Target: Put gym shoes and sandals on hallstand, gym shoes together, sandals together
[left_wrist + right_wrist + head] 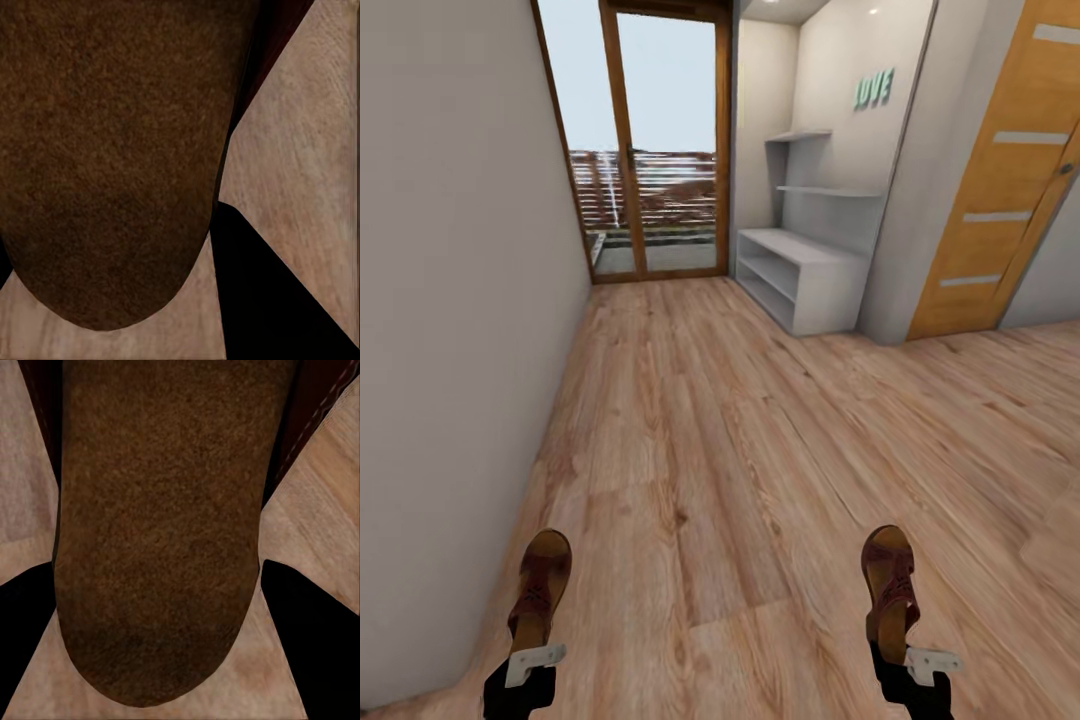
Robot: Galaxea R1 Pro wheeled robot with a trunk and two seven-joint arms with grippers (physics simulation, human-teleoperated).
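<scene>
In the head view my left gripper (pixel 532 655) sits at the lower left of the frame, closed on the heel end of a brown sandal (pixel 540 590) whose toe points up the frame, its woven strap and tan footbed showing. My right gripper (pixel 920 660) sits at the lower right, clamped the same way on the second sandal (pixel 890 585), also toe-forward and raised off the corridor floor (pixel 760 420). In both cases the jaws stand only as far apart as the sandal's heel is thick, with the pale finger brackets pressed against it. In my left wrist view the rounded brown footbed of the left sandal (pixel 105 157) is close against the lens, with a black finger (pixel 277 300) at the lower right and wood planks behind. My right wrist view gives the same picture: the other sandal's footbed (pixel 157 532) in the middle, dark fingers (pixel 315 645) at either lower corner. The light-grey hallstand (pixel 805 275) stands well ahead at the upper right of the head view, beside the glass door (pixel 660 140), with two staggered wall shelves (pixel 815 160) above it.
</scene>
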